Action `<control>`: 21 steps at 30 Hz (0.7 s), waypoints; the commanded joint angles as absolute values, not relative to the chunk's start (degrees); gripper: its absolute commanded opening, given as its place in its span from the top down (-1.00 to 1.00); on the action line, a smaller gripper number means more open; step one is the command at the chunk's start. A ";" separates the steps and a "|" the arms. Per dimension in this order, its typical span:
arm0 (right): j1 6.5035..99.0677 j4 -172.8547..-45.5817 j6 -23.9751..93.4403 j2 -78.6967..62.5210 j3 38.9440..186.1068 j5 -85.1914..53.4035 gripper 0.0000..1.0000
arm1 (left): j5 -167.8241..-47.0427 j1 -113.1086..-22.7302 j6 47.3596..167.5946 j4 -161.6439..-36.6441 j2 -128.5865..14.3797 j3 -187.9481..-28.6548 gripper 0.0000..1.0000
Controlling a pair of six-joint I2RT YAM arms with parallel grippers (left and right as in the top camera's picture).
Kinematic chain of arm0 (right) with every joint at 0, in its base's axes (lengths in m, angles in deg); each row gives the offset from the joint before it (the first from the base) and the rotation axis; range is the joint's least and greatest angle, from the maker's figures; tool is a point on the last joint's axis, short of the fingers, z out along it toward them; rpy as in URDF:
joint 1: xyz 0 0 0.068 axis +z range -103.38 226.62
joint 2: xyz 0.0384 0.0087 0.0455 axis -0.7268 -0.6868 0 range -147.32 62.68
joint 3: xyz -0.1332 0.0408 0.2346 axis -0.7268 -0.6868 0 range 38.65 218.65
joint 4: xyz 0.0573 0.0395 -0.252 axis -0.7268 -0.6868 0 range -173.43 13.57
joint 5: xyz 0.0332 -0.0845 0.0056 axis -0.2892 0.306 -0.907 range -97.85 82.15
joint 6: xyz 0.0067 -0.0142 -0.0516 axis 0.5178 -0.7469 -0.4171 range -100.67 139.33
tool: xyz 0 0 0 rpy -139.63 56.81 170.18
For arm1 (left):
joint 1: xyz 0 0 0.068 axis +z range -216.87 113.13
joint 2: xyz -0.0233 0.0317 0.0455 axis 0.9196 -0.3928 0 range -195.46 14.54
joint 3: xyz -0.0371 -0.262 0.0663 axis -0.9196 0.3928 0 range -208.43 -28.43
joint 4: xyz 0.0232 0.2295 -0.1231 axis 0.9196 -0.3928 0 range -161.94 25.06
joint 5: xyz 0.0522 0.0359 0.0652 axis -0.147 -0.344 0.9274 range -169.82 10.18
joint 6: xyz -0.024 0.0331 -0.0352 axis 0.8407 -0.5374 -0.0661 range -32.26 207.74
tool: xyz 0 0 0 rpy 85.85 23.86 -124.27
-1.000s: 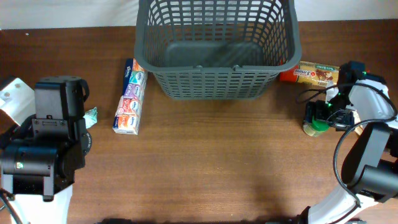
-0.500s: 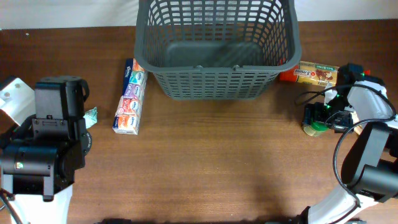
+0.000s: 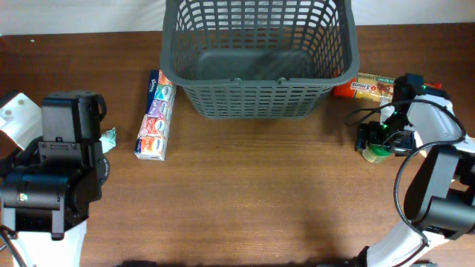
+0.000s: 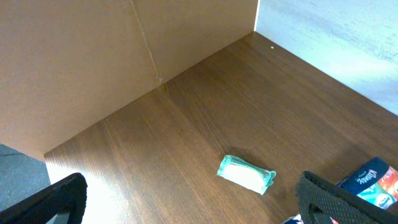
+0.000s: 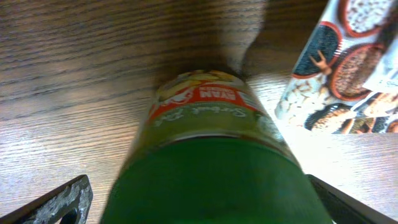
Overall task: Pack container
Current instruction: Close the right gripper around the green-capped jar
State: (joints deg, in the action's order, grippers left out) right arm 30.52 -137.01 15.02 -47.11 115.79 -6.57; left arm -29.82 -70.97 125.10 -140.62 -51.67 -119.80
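Observation:
The dark grey lattice container (image 3: pixel 260 96) stands at the back middle of the table, nothing showing inside it. My right gripper (image 3: pixel 380 139) is at the right of the table, over a jar with a green lid (image 3: pixel 375 152). In the right wrist view the jar (image 5: pixel 211 155) fills the space between my fingers; the left finger (image 5: pixel 59 202) stands a little apart from it, so the right gripper (image 5: pixel 199 208) is open around it. My left gripper (image 4: pixel 193 202) is open wide and empty above bare wood, near a small teal packet (image 4: pixel 245 174).
A long pack of tissues (image 3: pixel 156 115) lies left of the container, the teal packet (image 3: pixel 108 139) further left. A long snack box (image 3: pixel 371 87) lies right of the container, just behind the jar, and another packet shows in the right wrist view (image 5: pixel 348 74).
My right gripper has shifted a little to the left around the jar. The left arm and the other items have not moved.

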 commanded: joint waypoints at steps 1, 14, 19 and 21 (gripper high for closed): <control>30.04 -136.81 15.26 -47.42 115.01 -5.68 -0.98 | -28.57 -70.66 125.87 -140.68 -51.87 -120.52 -0.99; 30.09 -136.75 15.28 -47.42 114.79 -5.87 -0.98 | -28.57 -70.66 125.87 -140.66 -51.87 -120.52 -0.99; 30.11 -135.89 15.30 -47.42 113.69 -5.94 -0.98 | -28.57 -70.66 125.87 -140.66 -51.87 -120.52 -0.99; 30.11 -135.54 15.30 -47.42 113.69 -6.09 -0.97 | -28.57 -70.66 125.87 -140.66 -51.87 -120.52 -0.99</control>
State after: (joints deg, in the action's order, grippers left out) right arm 30.26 -136.09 15.04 -47.11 114.35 -6.57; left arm -29.82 -70.97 125.10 -140.62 -51.67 -119.80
